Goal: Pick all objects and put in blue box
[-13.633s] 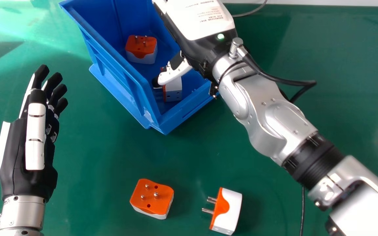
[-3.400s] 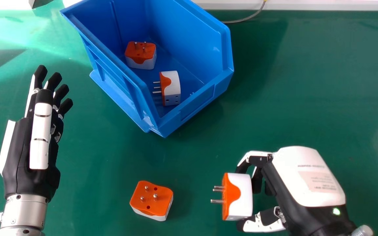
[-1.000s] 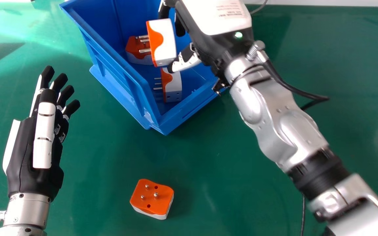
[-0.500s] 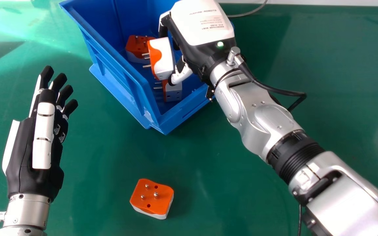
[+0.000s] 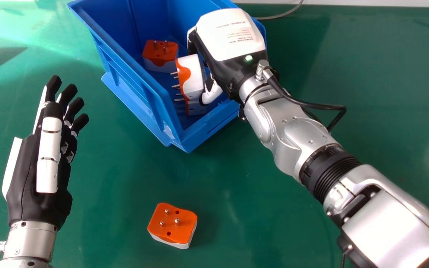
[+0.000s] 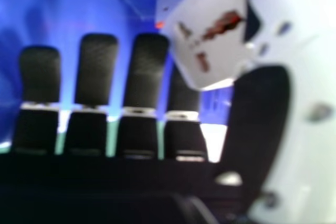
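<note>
Small print (image 5: 234, 32) too faint to read stands on the white cover (image 5: 216, 44) of the right hand (image 5: 220, 70), above the blue box (image 5: 132, 85).

Room surrounds the adapter (image 5: 173, 225) on the green table (image 5: 114, 178); the blue box (image 5: 199, 135) bars low passage with its walls.

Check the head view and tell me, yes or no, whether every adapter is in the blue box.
No, one orange and white adapter lies on the green table, outside the blue box.
</note>
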{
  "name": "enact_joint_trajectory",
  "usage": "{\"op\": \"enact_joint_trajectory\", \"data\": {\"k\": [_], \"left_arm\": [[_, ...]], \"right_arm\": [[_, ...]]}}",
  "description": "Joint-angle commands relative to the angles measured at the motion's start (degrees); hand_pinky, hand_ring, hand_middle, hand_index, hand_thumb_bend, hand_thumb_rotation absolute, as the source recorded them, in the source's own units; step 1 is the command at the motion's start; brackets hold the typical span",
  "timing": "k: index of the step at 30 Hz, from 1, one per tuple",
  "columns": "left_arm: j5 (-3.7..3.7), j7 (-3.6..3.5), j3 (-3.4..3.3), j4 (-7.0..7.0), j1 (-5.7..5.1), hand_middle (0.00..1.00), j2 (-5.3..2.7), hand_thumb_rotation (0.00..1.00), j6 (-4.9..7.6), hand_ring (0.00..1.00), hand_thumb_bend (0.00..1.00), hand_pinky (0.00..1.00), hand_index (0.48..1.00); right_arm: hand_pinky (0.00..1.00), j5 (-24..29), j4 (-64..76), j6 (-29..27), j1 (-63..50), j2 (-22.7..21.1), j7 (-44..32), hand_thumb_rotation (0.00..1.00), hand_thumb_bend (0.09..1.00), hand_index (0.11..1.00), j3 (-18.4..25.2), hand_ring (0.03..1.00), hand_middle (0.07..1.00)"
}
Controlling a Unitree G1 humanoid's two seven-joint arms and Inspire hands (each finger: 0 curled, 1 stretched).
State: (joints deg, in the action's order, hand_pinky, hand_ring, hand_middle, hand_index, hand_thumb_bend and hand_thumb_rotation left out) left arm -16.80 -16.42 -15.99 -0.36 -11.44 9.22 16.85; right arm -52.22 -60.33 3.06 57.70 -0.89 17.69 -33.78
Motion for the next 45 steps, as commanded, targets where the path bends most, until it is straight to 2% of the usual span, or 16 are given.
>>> {"op": "enact_joint_trajectory", "data": {"k": [1,3,7,13,17,22,24,25,26,29,33,39,42,45], "left_arm": [[0.11,-0.07,-0.05,-1.48,-0.66,0.96,-0.11,0.93,1.23,0.95,0.48,0.93,0.977],[0.32,0.0,-0.08,-1.29,-0.6,0.96,0.0,0.93,1.43,0.95,0.48,0.93,0.977],[-0.02,-0.21,-0.14,-1.14,-0.69,0.96,0.04,0.93,1.42,0.95,0.49,0.92,0.979],[0.19,0.22,-0.12,-1.37,-0.79,0.97,-0.16,0.93,1.41,0.95,0.5,0.93,0.984],[0.15,0.13,-0.11,-1.35,-0.77,0.97,-0.08,0.93,1.47,0.95,0.5,0.93,0.985],[0.22,-0.1,-0.14,-1.01,-0.53,0.97,0.11,0.94,1.76,0.95,0.5,0.94,0.985],[0.43,0.07,-0.16,-0.87,-0.36,0.97,0.15,0.94,1.75,0.95,0.51,0.94,0.986],[0.48,0.16,-0.15,-0.86,-0.29,0.97,0.15,0.94,1.65,0.95,0.51,0.93,0.984],[0.51,0.21,-0.16,-0.85,-0.25,0.97,0.15,0.94,1.61,0.95,0.51,0.93,0.984],[0.65,0.44,-0.21,-0.88,-0.17,0.96,0.1,0.94,1.56,0.95,0.51,0.93,0.983],[0.68,0.51,-0.25,-1.18,-0.22,0.97,0.17,0.94,1.28,0.95,0.51,0.93,0.985],[0.31,0.31,-0.36,-1.22,-0.24,0.97,0.2,0.94,1.3,0.95,0.52,0.94,0.993],[0.63,0.4,-0.38,-1.11,-0.14,0.97,0.34,0.94,1.33,0.95,0.52,0.94,0.992],[0.48,0.46,-0.38,-1.13,-0.13,0.97,0.22,0.94,1.23,0.96,0.52,0.94,0.995]], "right_arm": [[0.32,0.5,0.4,-0.4,2.4,-0.8,1.7,0.0,0.516,0.487,-0.2,0.404,0.469],[0.32,0.6,0.1,-0.5,2.4,-0.9,1.8,0.0,0.516,0.487,-0.4,0.404,0.469],[0.32,0.9,-0.4,-0.8,2.1,-1.0,2.3,0.0,0.515,0.489,-0.7,0.408,0.468],[0.31,1.6,-0.3,-1.0,1.8,-1.2,2.6,0.0,0.515,0.493,-0.6,0.412,0.463],[0.31,2.1,-0.7,-1.3,1.6,-1.1,4.3,0.0,0.515,0.496,-0.3,0.413,0.462],[0.3,0.2,-1.8,1.5,2.4,-1.0,4.0,0.0,0.515,0.5,-2.7,0.399,0.449],[0.31,0.1,-1.9,3.0,2.7,-0.7,2.9,0.0,0.515,0.507,-3.2,0.401,0.445],[0.34,0.3,-1.6,3.6,2.8,-0.6,1.9,0.1,0.561,0.55,-3.2,0.446,0.5],[0.34,0.6,-1.3,4.0,2.8,-0.6,1.1,0.1,0.561,0.55,-3.1,0.446,0.5],[0.53,1.1,-0.3,4.6,2.7,-0.5,-0.3,0.33,0.706,0.738,-2.8,0.668,0.724],[0.7,1.1,0.7,5.0,2.5,-0.7,-0.9,0.51,0.84,0.912,-2.8,0.853,0.899],[0.77,1.2,1.5,5.0,2.3,-0.8,-1.0,0.58,0.916,0.981,-2.8,0.926,0.958],[0.79,1.0,1.7,5.2,2.4,-0.9,-1.1,0.59,0.925,0.988,-3.0,0.936,0.965],[0.8,0.8,1.7,5.5,2.5,-1.0,-1.3,0.6,0.93,0.995,-3.2,0.942,0.97]]}}
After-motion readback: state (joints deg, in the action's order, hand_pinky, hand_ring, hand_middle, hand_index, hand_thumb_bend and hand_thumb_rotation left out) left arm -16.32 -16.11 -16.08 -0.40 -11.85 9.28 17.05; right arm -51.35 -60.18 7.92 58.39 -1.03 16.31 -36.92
